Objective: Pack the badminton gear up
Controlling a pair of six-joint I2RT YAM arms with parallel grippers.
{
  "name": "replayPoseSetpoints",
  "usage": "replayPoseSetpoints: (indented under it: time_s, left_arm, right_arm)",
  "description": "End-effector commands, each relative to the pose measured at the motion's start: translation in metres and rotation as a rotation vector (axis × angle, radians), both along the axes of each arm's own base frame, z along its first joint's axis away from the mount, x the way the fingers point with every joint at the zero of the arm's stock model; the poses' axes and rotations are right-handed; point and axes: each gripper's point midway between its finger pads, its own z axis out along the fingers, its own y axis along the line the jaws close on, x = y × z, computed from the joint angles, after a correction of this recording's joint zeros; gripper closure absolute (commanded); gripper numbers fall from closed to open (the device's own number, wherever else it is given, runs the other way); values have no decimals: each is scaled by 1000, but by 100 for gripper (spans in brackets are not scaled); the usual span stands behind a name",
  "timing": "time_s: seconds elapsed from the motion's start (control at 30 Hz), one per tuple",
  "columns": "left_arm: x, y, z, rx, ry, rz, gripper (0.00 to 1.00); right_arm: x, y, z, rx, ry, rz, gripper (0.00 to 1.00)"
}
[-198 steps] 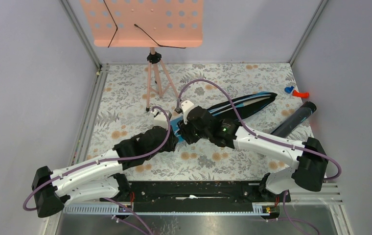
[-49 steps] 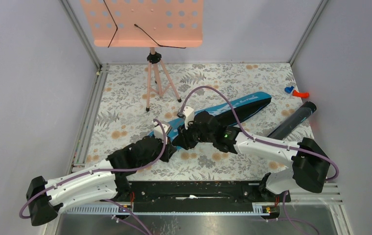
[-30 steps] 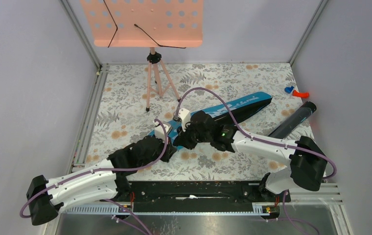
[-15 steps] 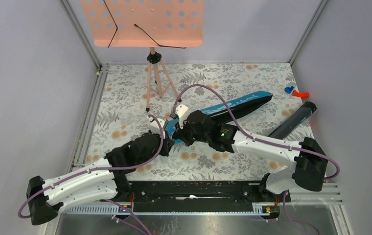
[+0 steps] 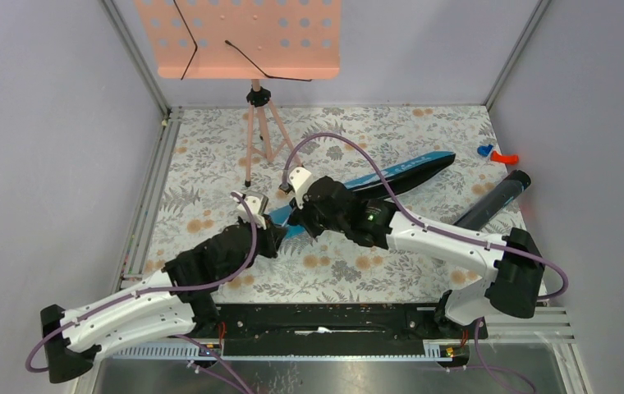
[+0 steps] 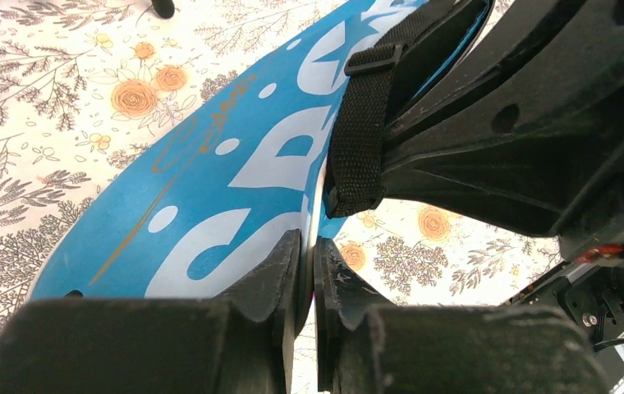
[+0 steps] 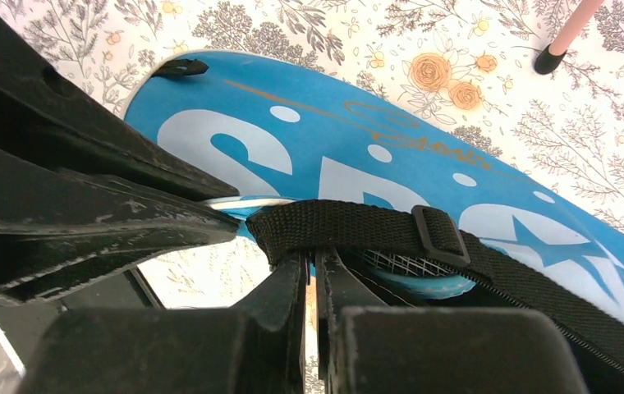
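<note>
1. The blue fabric racket bag (image 5: 407,171) with big white lettering lies on the flowered tabletop. Its long axis runs slantwise, with the wide end close to the arms left of centre and the narrow tip away to the far right.
2. Both arms meet at that wide end, almost knuckle to knuckle.
3. The left gripper (image 6: 309,242) has its fingers pressed together on the bag's pale-piped edge.
4. The right gripper (image 7: 310,263) has its fingers all but touching, pinched just under the root of the black webbing strap (image 7: 350,226). From here it looks clamped on the bag there, though strap or lip I can't say.
5. In the gap beside that strap shows a light-blue racket head with white strings (image 7: 411,264), so at least one racket is inside.
6. I'd guess the mouth wants closing next. The open seam runs along the bag away from both sets of fingers, towards the far tip.
7. The long black tube (image 5: 493,199) lies well apart on the right, nearer the right arm.
</note>
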Motion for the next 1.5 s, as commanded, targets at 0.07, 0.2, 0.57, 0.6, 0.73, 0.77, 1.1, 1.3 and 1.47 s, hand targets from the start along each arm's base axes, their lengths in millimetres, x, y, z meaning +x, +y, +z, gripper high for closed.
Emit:
replayPoseSetpoints:
  time_s: [0.07,0.2,0.57,0.6,0.73,0.77,1.1,1.3,1.47]
  left_arm:
    - [11,33,19,39,-94,117,100]
    - [8,19,16,49,-121,28,100]
    - [-20,-60,4,124,-200,-467,1]
    - [-20,-66,3,149,-219,-506,1]
    - [-5,-76,-2,269,-268,-535,1]
    - [-1,-78,-3,294,-277,-538,1]
    - [16,-94,-31,428,-250,-573,42]
    - [21,-90,-30,434,-262,-533,37]
    - [16,-85,-28,416,-313,-548,14]
  right_arm:
    - [40,-166,-59,-721,-49,-200,100]
    - [21,-154,-66,-716,3,36,100]
    - [11,-68,2,-168,26,59,100]
    - [10,-69,3,-167,33,54,100]
    - [-6,-67,3,-146,95,97,100]
    - [-10,-67,3,-139,106,111,100]
    - [-28,-64,5,-68,179,163,100]
    - [-26,-64,13,79,281,96,100]
    - [-34,-64,31,188,340,100,100]
